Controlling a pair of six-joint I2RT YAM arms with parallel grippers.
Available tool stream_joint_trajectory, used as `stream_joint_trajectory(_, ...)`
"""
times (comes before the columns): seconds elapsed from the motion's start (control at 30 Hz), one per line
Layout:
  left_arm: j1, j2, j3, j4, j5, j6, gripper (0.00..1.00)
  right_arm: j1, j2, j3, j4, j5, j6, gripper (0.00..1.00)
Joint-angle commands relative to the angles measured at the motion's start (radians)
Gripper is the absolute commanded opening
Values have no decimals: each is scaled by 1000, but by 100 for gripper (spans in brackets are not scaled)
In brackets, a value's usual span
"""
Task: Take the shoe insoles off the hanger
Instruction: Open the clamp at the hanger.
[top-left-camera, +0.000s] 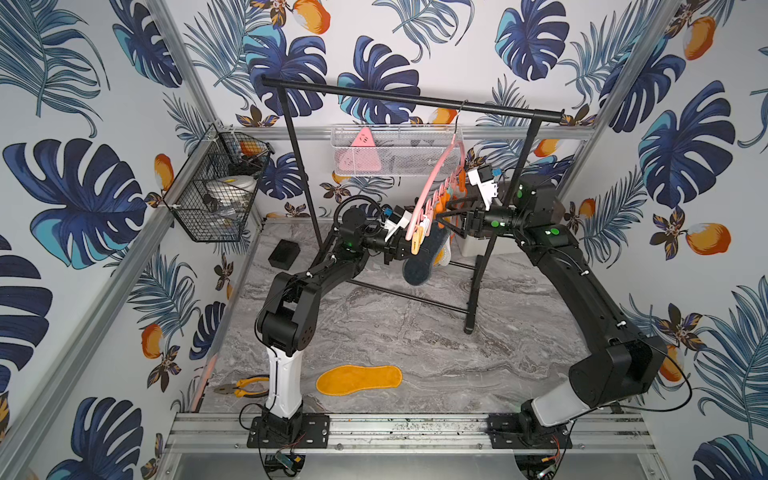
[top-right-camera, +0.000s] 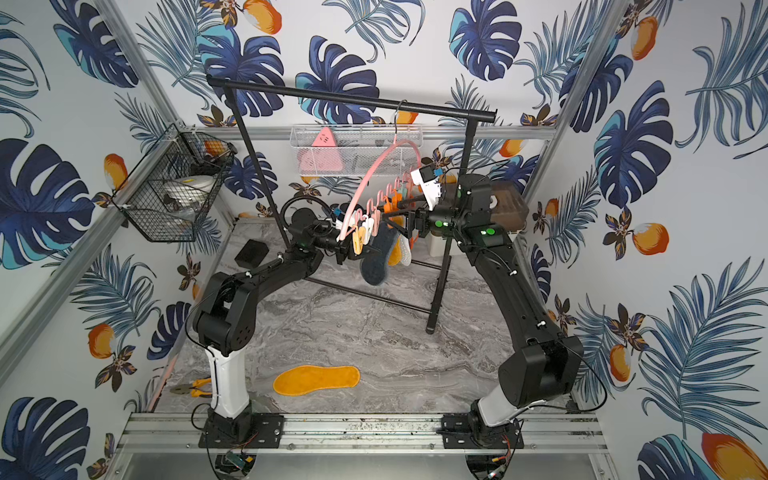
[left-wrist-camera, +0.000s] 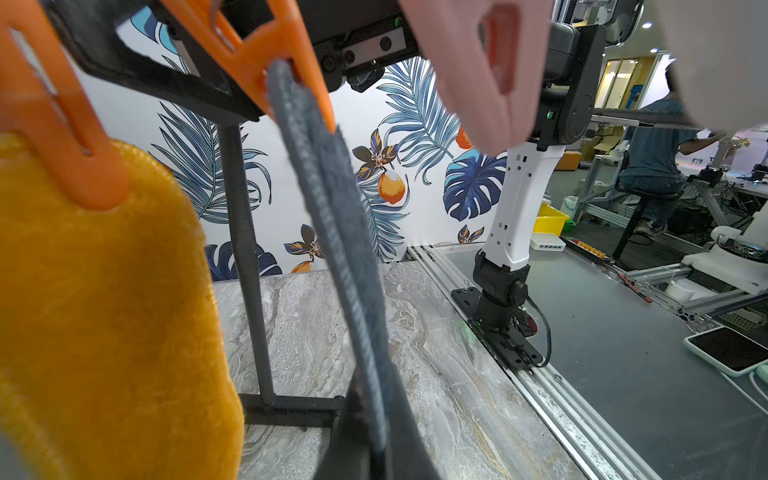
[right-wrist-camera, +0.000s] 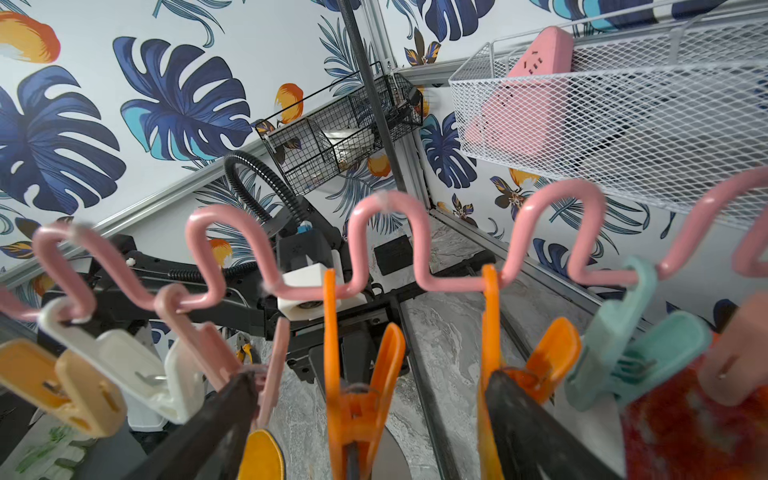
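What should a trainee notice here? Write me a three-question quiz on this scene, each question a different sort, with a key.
1. True or false: an orange insole hangs on the hanger.
2. What does the hanger's hook hang from? A) black rail B) white mesh basket C) black wire basket
3. In one word: is the right gripper open or shut?

Key:
1. True. Another lies flat on the table.
2. A.
3. Open. An orange clip sits between its jaws.
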Motion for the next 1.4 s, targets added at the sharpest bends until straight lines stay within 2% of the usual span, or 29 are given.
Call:
stream_joint_trajectory(0.0, 1, -11, 4, 40, 12, 14, 5, 2, 8, 12, 45, -31, 44, 86)
stream_joint_trajectory(0.2, 1, -19, -1, 37, 18, 16, 5, 6, 32, 28, 63, -52, 84, 74)
stream_joint_trajectory(0.33, 2, -16, 4, 31, 22, 18, 5, 6, 38, 17, 96, -64, 104, 62)
stream_joint_trajectory(0.47, 1, -15, 6, 30, 25, 16, 5, 7, 29, 4, 126, -66, 124, 57)
stream_joint_trajectory(0.67, 2, -15, -7, 30, 31, 18, 6, 7, 27, 0, 153, -87, 153, 45)
stream_joint_trajectory(0.97, 2, -13, -2, 31, 33, 17, 6, 8, 38, 11, 150, -86, 167, 44)
stream_joint_trajectory(1.13, 4, -10, -3, 32, 33, 15, 6, 8, 38, 1, 159, -82, 168, 37)
stream_joint_trajectory(1.37, 8, -6, -3, 31, 32, 13, 6, 11, 36, 0, 145, -74, 153, 33)
